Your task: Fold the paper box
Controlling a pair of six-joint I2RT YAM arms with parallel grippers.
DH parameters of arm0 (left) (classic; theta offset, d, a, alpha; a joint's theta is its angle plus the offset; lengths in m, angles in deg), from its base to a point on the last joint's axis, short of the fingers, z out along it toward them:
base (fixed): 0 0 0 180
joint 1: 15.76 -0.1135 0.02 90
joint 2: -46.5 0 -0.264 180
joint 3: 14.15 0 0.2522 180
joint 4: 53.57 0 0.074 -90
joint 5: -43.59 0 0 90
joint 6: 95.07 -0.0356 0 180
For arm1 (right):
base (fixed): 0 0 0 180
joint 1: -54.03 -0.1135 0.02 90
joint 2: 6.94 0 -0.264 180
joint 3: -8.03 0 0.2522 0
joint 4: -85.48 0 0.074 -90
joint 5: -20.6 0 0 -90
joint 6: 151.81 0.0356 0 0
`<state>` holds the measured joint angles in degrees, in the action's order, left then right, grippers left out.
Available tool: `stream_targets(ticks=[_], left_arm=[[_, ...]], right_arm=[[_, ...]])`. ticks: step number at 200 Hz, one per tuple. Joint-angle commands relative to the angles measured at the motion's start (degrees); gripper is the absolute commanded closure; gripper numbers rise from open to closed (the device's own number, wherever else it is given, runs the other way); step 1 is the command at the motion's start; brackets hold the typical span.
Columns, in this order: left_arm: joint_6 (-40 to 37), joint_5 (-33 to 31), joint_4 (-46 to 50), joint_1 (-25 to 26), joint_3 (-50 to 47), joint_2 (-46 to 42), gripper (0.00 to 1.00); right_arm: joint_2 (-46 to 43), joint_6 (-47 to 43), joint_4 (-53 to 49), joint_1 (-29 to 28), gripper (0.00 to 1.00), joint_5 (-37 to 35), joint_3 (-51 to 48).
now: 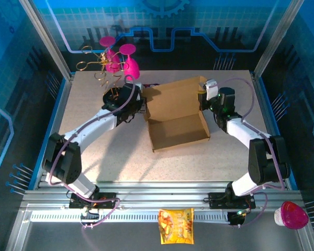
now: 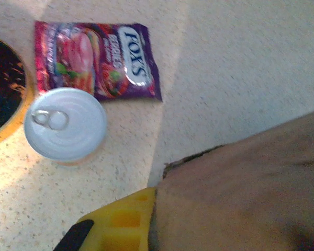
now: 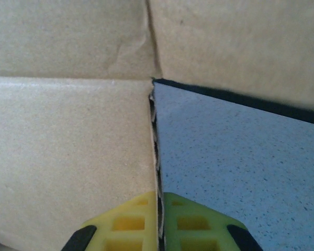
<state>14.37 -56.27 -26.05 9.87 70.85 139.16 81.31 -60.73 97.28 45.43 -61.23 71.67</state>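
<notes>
The paper box [image 1: 175, 112] is brown corrugated cardboard in the middle of the table. Its shallow tray faces the arms and its lid panel stands raised behind. My left gripper [image 1: 141, 104] is at the lid's left edge. In the left wrist view one yellow finger [image 2: 123, 222] presses flat against a cardboard panel [image 2: 240, 193], which hides the other finger. My right gripper [image 1: 204, 97] is at the box's right edge. In the right wrist view it [image 3: 159, 212] is shut on the raw corrugated edge of a panel [image 3: 68, 146], with one yellow finger on each side.
A purple candy packet [image 2: 99, 60] and a sealed tin can [image 2: 65, 124] lie on the table left of the box. Pink wine glasses on a gold wire rack [image 1: 115, 60] stand at the back left. A yellow snack bag [image 1: 176, 226] lies on the front rail.
</notes>
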Motion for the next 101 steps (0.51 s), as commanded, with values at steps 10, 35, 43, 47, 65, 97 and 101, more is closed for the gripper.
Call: stream_targets(ticks=[10,35,43,47,65,97,101], left_arm=[[5.1,-5.9,-4.4,2.1,6.9,5.2,1.0],[3.0,-8.0,-15.2,3.3,3.3,6.7,1.0],[1.7,-8.1,-20.4,3.6,0.9,6.7,1.0],[1.2,-8.3,-22.9,3.7,-0.3,6.6,1.0],[-0.2,-8.2,-31.0,4.0,-4.5,6.6,1.0],[-0.9,-6.7,-39.2,4.6,-10.9,6.3,1.0],[-1.0,-6.8,-39.9,4.8,-11.8,6.1,1.0]], right_arm=[[2.3,8.5,14.0,-4.1,1.0,-8.0,-2.4],[4.1,10.1,18.6,-5.5,1.0,-11.2,-3.9],[4.7,10.9,19.9,-5.5,1.0,-12.0,-4.4],[5.1,11.4,20.6,-5.5,1.0,-12.1,-4.7],[6.5,13.1,21.9,-5.6,0.98,-12.0,-5.2],[7.5,17.2,23.7,-6.1,0.91,-14.1,-7.4],[7.5,17.8,24.0,-6.1,0.91,-14.3,-7.7]])
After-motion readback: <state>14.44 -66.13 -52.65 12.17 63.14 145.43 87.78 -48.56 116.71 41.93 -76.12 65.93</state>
